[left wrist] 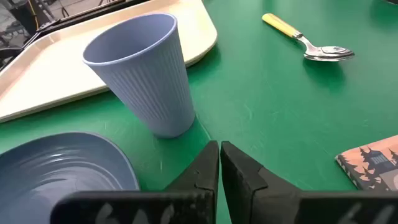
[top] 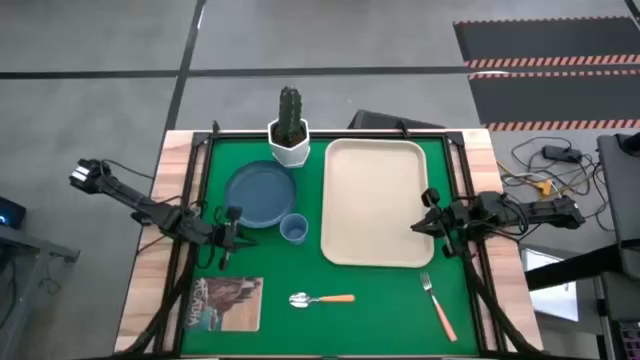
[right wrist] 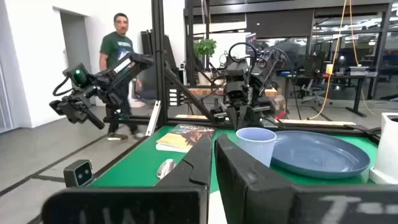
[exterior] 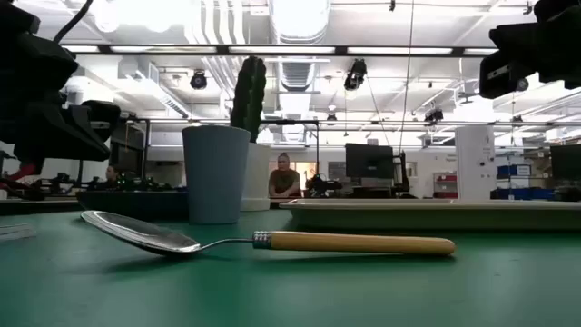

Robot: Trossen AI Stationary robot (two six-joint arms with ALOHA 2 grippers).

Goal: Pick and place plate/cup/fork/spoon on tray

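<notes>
Overhead, I log the tray (top: pixel 375 200) bare on the green mat (top: pixel 330 310). The plate (top: pixel 260 192) lies at its nine o'clock, the cup (top: pixel 293 229) touching or just beside the plate's five o'clock edge. The spoon (top: pixel 321 299) lies at the tray's seven o'clock, the fork (top: pixel 438 304) at its five o'clock. The left gripper (top: pixel 231 243) hovers at the cup's nine o'clock; the right gripper (top: pixel 428 226) hangs over the tray's right rim.

Low view: spoon (exterior: pixel 272 240) lies nearest, cup (exterior: pixel 215 173) behind it.

Left wrist: my left fingers (left wrist: pixel 239 177) are clenched, empty, near the cup (left wrist: pixel 145 70).

Right wrist: right fingers (right wrist: pixel 239 171) pressed together, grasping nothing.
</notes>
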